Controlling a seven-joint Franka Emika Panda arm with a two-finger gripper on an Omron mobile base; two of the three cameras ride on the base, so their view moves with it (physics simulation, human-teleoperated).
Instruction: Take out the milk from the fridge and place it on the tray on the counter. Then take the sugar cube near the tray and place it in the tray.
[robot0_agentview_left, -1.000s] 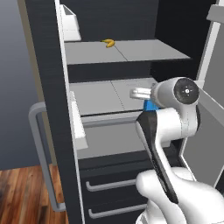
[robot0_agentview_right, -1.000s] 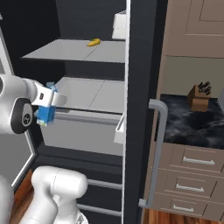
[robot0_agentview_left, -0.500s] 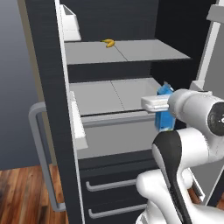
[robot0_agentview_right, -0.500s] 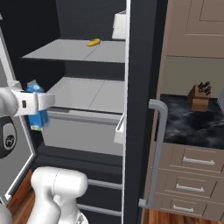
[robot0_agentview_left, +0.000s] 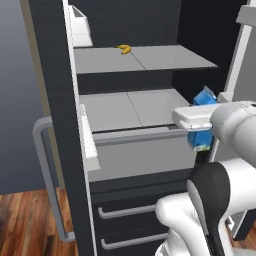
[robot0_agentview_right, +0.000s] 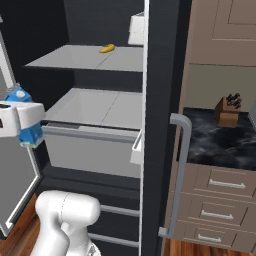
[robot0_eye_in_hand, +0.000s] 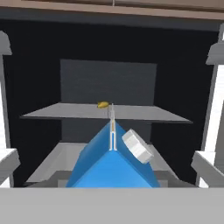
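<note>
Milk (robot0_agentview_left: 203, 120): blue gabled carton, upright, held out in front of the fridge's open face at the height of the lower shelf; white cap on the sloped top (robot0_eye_in_hand: 137, 146); clear of both shelf edges, hanging in air
Gripper (robot0_agentview_left: 200, 119): clamped on the milk at mid-height, jaws partly open to the carton's width; white hand crossing the carton's front in both base views; fingertips themselves hidden behind the carton
Fridge (robot0_agentview_right: 160, 100): open; black frame post upright on the handle side, grey tubular handle (robot0_agentview_right: 180, 170) just beside it; white bins on the door edges to either side in the hand view
Upper shelf (robot0_agentview_left: 145, 57): grey, flat, front edge free; small yellow item (robot0_agentview_left: 124, 48) well back on it, apart from the carton
Lower shelf (robot0_agentview_left: 125, 110): grey, bare, front lip just behind and below the carton; open room across its whole width
Drawers (robot0_agentview_left: 130, 220): shut, below the shelves, handles facing out
Counter (robot0_agentview_right: 220, 142): black veined top to the fridge's right, past the frame post; brown knife block (robot0_agentview_right: 229, 109) near its back; tray and sugar cube not made out
Room to move: free air between carton and fridge face; door panel close beside the carton on the open side
</note>
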